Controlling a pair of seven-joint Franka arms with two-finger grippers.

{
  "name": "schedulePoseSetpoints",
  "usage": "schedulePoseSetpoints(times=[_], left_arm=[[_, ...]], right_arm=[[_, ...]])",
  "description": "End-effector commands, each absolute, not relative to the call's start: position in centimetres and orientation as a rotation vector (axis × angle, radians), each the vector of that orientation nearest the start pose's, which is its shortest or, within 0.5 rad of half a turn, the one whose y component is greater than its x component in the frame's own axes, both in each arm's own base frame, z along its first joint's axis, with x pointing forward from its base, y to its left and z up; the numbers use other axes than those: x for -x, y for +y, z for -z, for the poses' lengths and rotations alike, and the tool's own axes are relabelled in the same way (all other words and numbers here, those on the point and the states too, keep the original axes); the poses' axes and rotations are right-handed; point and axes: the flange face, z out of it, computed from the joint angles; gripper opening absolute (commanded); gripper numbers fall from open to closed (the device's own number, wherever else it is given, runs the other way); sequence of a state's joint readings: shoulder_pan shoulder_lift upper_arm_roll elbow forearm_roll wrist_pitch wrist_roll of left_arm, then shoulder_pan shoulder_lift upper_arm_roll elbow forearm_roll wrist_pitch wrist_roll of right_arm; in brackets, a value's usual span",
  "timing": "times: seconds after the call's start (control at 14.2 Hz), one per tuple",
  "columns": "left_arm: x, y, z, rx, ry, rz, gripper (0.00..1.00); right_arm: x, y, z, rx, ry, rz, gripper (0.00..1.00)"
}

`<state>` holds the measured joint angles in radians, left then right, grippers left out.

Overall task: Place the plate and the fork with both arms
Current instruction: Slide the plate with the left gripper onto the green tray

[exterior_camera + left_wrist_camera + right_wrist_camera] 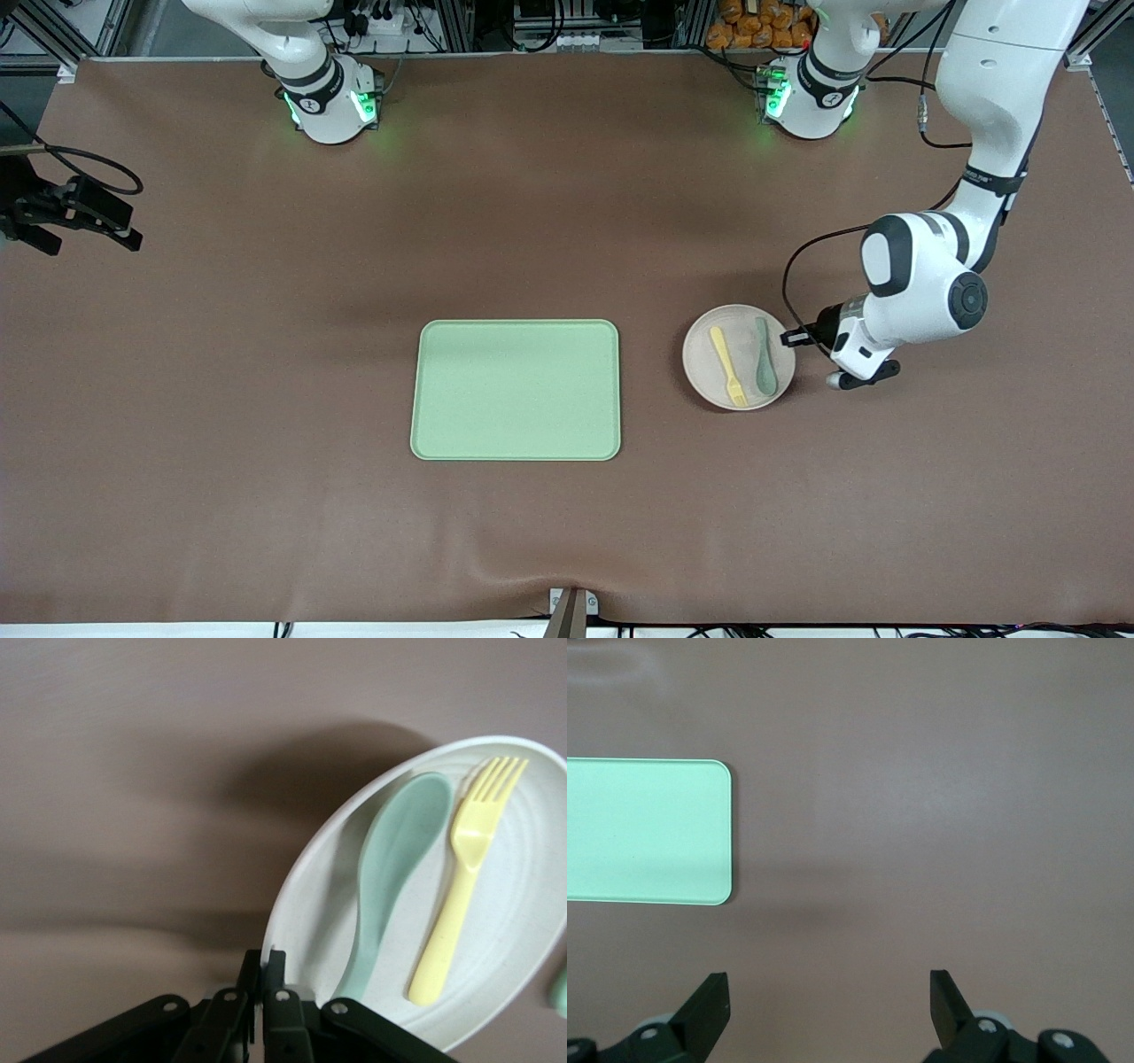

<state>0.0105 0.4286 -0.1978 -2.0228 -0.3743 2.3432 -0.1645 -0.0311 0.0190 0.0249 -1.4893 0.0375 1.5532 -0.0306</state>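
Nearest you on the worktop (266, 532) lies the light-green tray (516, 390), flat and holding nothing. Just farther, at about three o'clock from the tray toward the left arm's end, sits the plate (709, 368), with the fork (729, 366) and a green spoon (765, 357) lying side by side in it, the fork on the tray's side.

At the plate's three o'clock edge you see the left claw (788, 337); in the left wrist view its fingers (262, 973) are pinched together on the plate's rim (292, 904), with almost no gap showing. The right claw (830, 1001) hangs over bare worktop well away from the tray, its jaws spread wide and holding nothing; that arm waits.

Watch the grip: it appears to catch only a thin bite of rim. If you lift fast or tilt, the plate could pivot and slip free, and the loose fork and spoon would likely slide off. Dragging could also wrinkle the worktop cover.
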Motion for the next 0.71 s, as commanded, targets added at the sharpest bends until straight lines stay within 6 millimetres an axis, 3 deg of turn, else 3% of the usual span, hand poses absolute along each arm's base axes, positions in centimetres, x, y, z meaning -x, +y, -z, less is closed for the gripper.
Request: schedulePoseSetpoints(times=[0.0,0.21,0.35,0.64], left_arm=[[-60.0,-15.8,-27.7,3.475,-0.468,-0.193,0.00],[-62.2,-22.0,-29.6,3.519,-0.523,-0.169,0.00],[-63.6,-26.6,-29.7,3.534,-0.595,-0.183,0.00],[-65.0,-33.6,-28.6,3.534,-0.754,-0.234,0.00]], right_arm=[[-56.0,-0.3,-65.3,3.083,-0.054,0.072,1.00],[-56.0,-0.3,-65.3,3.083,-0.052,0.069,1.00],[-56.0,-0.3,-65.3,3.083,-0.052,0.069,1.00],[-56.0,-0.5,-65.3,3.083,-0.047,0.067,1.00]])
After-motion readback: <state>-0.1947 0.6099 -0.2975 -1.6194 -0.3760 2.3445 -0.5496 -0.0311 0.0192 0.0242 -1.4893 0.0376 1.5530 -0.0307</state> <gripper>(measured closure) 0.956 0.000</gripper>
